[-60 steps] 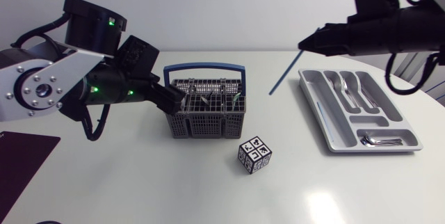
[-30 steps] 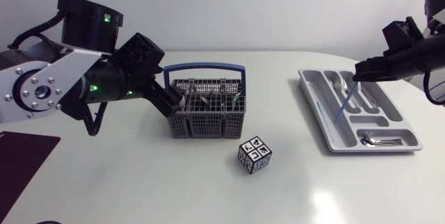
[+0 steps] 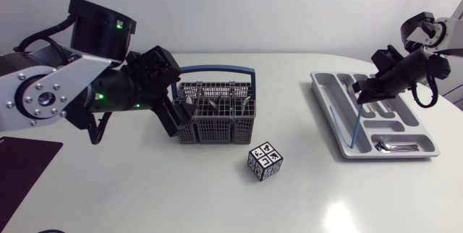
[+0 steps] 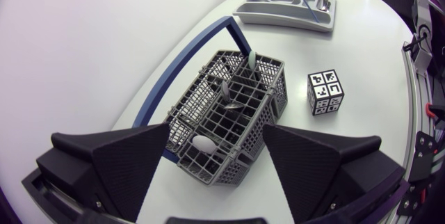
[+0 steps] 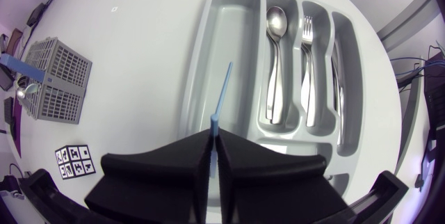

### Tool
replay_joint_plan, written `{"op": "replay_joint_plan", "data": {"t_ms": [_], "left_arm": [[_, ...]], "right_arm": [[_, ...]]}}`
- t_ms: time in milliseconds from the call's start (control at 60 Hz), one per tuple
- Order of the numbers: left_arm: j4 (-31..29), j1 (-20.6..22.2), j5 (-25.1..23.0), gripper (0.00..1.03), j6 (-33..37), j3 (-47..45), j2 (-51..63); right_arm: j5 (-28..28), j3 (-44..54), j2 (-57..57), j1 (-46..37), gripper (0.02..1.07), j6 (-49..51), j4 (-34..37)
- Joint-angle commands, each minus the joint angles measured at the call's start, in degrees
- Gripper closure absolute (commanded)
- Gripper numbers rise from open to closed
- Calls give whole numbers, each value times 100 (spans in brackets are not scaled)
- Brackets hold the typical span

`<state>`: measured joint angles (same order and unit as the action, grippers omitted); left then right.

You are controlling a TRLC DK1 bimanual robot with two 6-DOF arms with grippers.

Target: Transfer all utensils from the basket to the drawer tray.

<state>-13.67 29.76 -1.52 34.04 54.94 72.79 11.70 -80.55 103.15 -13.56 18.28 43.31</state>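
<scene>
The grey basket (image 3: 215,113) with a blue handle holds several utensils, among them a metal spoon (image 4: 233,102) and a white-tipped piece (image 4: 203,142). My left gripper (image 3: 177,113) is open at the basket's (image 4: 229,113) left end, its fingers spread (image 4: 215,140) with nothing between them. My right gripper (image 3: 365,94) is shut on a thin blue utensil (image 3: 357,121). The utensil hangs slanted over the long left compartment of the grey drawer tray (image 3: 322,92). In the right wrist view the blue utensil (image 5: 222,88) sticks out ahead of the shut fingers (image 5: 212,137) above the tray (image 5: 208,36).
A spoon (image 5: 276,57), a fork (image 5: 309,64) and other cutlery lie in the tray's narrower compartments, and small spoons (image 3: 398,146) in its end one. A cube with black-and-white markers (image 3: 265,161) stands in front of the basket. A dark mat (image 3: 22,168) lies at the front left.
My right arm has carried the blue utensil from between basket and tray to over the tray and lowered it. My left gripper has shifted slightly at the basket's end.
</scene>
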Motion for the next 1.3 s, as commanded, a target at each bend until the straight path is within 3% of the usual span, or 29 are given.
{"op": "replay_joint_plan", "data": {"t_ms": [0, 83, 167, 383, 450, 700, 1033, 1283], "left_arm": [[-39, -14, -121, 10, 270, -132, -46], [-13, -93, -226, 10, 366, -159, -28], [31, -137, -261, 10, 481, -168, -20], [400, -163, -314, 10, 946, -361, -11], [462, -181, -340, 10, 1087, -343, 77], [664, -14, -349, 10, 2089, -308, 393], [936, 127, -182, 11, 3495, -194, 982], [1024, 48, -182, 24, 4233, 105, 1351]], "right_arm": [[-37, -268, 328, 47, 99, 0, 37], [-37, -444, 609, 47, 95, -79, -68], [-37, -567, 820, 29, 82, -150, -200], [-37, -479, 776, 55, 29, -141, -499], [-19, -303, 557, 108, 18, -62, -648], [-1, 760, -498, 627, 7, 263, -1193], [60, 1701, -1342, 1532, 7, 334, -1431], [42, 1947, -1588, 2165, 7, 114, -1562]]}}
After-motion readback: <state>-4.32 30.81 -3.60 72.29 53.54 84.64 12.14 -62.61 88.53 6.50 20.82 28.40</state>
